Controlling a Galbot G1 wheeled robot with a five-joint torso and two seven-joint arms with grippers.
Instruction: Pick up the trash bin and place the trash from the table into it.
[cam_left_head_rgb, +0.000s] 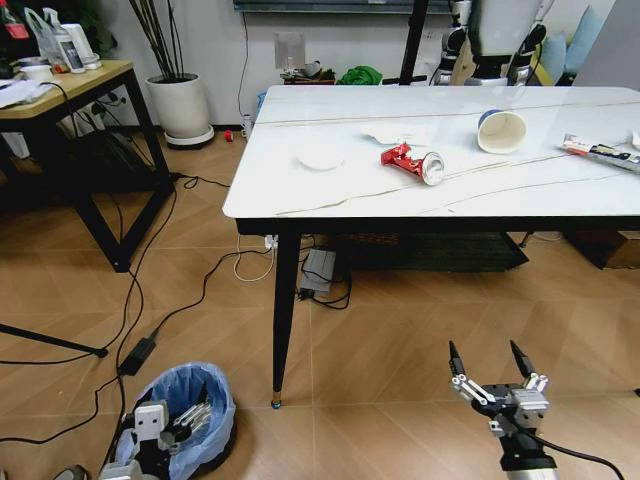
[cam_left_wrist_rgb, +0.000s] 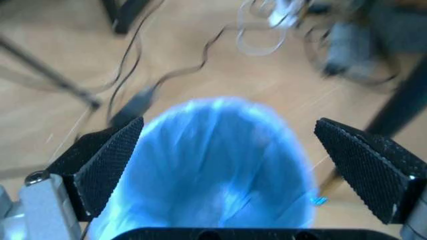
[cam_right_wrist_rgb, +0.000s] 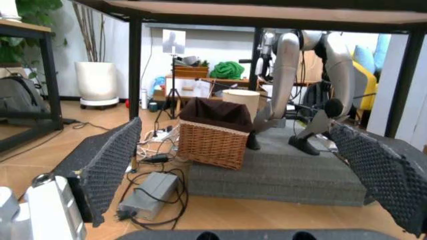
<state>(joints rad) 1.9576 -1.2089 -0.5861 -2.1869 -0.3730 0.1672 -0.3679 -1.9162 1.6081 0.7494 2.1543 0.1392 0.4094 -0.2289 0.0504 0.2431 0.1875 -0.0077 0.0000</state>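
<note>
Currently our left hand (cam_left_head_rgb: 175, 425) hovers spread wide, empty, over the trash bin (cam_left_head_rgb: 195, 395) on the floor at seven o'clock; closing on loose liner alone could drop it. Right hand (cam_left_head_rgb: 492, 375) open, idle.

Trash bin (cam_left_head_rgb: 190, 400) partly hidden behind the left gripper (cam_left_head_rgb: 185, 420), wrapper (cam_left_head_rgb: 600, 152) cut off by the picture edge, cables beyond the bin blurred.

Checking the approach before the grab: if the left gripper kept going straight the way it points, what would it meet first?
Most likely the trash bin: the left gripper, fingers open, points into its blue-lined mouth. Depth is unclear.
</note>
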